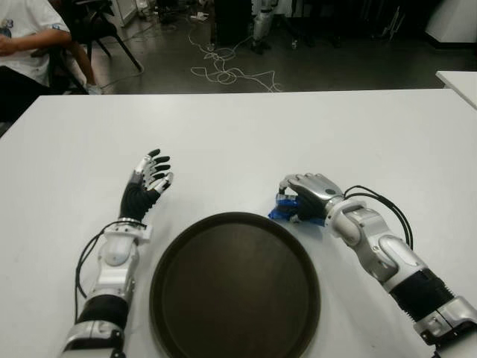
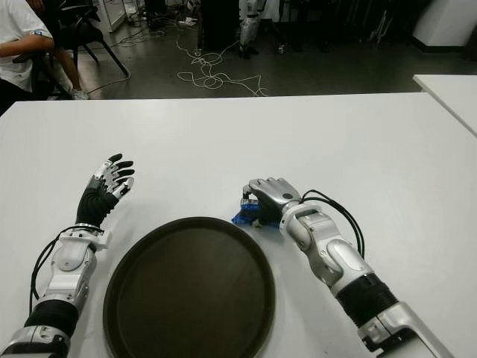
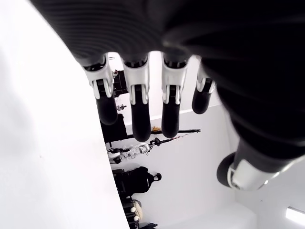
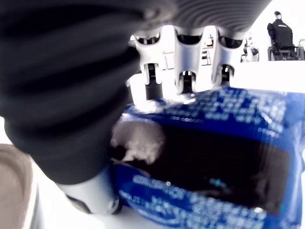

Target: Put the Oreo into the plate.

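While right hand (image 1: 309, 195) (curled) half-hides Oreo (image 1: 282, 212).

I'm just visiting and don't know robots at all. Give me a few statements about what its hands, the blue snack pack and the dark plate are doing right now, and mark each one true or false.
1. The right hand is closed on the blue Oreo pack. True.
2. The Oreo pack already lies inside the plate. False: it is in the right hand, just past the plate's far right rim.
3. The left hand holds nothing, its fingers spread. True.
4. The plate has cookies on it. False: nothing lies on it.
5. The left hand shows on the plate's right. False: it shows on its left, above the white table.
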Action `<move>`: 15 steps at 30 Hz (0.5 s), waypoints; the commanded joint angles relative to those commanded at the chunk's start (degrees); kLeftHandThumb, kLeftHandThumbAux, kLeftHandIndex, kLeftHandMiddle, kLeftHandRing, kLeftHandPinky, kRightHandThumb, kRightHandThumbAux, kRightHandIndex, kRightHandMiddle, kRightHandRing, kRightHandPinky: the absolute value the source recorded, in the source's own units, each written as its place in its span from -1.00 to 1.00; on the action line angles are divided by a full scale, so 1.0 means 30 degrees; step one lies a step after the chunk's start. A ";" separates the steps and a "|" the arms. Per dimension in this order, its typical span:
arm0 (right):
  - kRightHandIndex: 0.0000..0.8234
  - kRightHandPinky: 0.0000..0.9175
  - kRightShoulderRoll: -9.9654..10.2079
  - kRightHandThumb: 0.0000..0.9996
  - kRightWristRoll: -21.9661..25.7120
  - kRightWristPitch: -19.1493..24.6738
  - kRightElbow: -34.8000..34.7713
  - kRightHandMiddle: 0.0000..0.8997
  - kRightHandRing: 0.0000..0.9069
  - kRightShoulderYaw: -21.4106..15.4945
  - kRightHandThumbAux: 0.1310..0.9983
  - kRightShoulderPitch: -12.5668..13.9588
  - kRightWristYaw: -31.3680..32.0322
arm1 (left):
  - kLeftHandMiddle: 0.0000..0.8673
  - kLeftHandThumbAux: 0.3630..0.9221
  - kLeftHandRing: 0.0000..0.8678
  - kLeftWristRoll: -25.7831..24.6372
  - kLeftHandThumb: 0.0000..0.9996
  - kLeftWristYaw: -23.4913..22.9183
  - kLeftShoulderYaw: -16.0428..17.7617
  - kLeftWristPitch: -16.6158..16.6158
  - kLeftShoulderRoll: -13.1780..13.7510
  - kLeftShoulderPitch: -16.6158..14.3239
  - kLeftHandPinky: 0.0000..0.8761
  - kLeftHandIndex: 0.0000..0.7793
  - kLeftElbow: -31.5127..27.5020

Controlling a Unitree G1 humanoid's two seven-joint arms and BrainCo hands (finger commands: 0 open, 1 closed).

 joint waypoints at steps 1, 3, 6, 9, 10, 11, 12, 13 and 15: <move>0.46 0.63 0.0017 -0.55 0.0101 -0.0080 0.0036 0.69 0.68 -0.0109 0.72 -0.0007 -0.0180 | -0.51 -0.11 -0.53 -0.0014 -0.87 -0.0023 0.0002 0.0032 0.0009 0.0002 -0.63 -0.71 -0.0009; 0.47 0.63 0.0068 -0.54 0.0277 -0.0220 0.0120 0.68 0.68 -0.0306 0.72 -0.0018 -0.0518 | -0.51 -0.11 -0.53 -0.0042 -0.86 -0.0068 0.0006 0.0094 0.0023 0.0005 -0.62 -0.71 -0.0020; 0.48 0.63 0.0193 -0.53 0.0497 -0.0362 0.0213 0.69 0.69 -0.0597 0.73 -0.0016 -0.1003 | -0.50 -0.08 -0.52 -0.0094 -0.87 -0.0130 0.0017 0.0184 0.0029 0.0015 -0.60 -0.71 -0.0051; 0.49 0.63 0.0433 -0.53 0.0864 -0.0436 0.0227 0.69 0.69 -0.0999 0.74 0.0081 -0.1586 | -0.49 -0.04 -0.51 -0.0136 -0.86 -0.0159 0.0023 0.0204 0.0010 0.0018 -0.59 -0.70 -0.0072; 0.50 0.63 0.0516 -0.52 0.1012 -0.0435 0.0216 0.70 0.69 -0.1145 0.74 0.0116 -0.1730 | -0.50 -0.03 -0.52 -0.0144 -0.86 -0.0167 0.0024 0.0184 0.0006 0.0016 -0.59 -0.71 -0.0068; 0.51 0.63 0.0628 -0.52 0.1168 -0.0398 0.0203 0.70 0.69 -0.1297 0.74 0.0157 -0.1870 | -0.51 -0.03 -0.52 -0.0130 -0.86 -0.0164 0.0019 0.0139 0.0011 0.0021 -0.59 -0.71 -0.0059; 0.51 0.62 0.0704 -0.52 0.1264 -0.0379 0.0199 0.70 0.69 -0.1395 0.75 0.0185 -0.1962 | -0.51 -0.03 -0.52 -0.0119 -0.85 -0.0163 0.0015 0.0108 0.0016 0.0027 -0.58 -0.71 -0.0054; 0.52 0.62 0.0744 -0.52 0.1298 -0.0376 0.0208 0.70 0.69 -0.1438 0.75 0.0197 -0.2009 | -0.52 -0.03 -0.52 -0.0111 -0.84 -0.0164 0.0014 0.0093 0.0019 0.0030 -0.57 -0.71 -0.0051; 0.53 0.62 0.0828 -0.52 0.1420 -0.0350 0.0216 0.70 0.69 -0.1535 0.75 0.0222 -0.2129 | -0.52 -0.03 -0.52 -0.0089 -0.83 -0.0167 0.0011 0.0051 0.0032 0.0034 -0.56 -0.71 -0.0035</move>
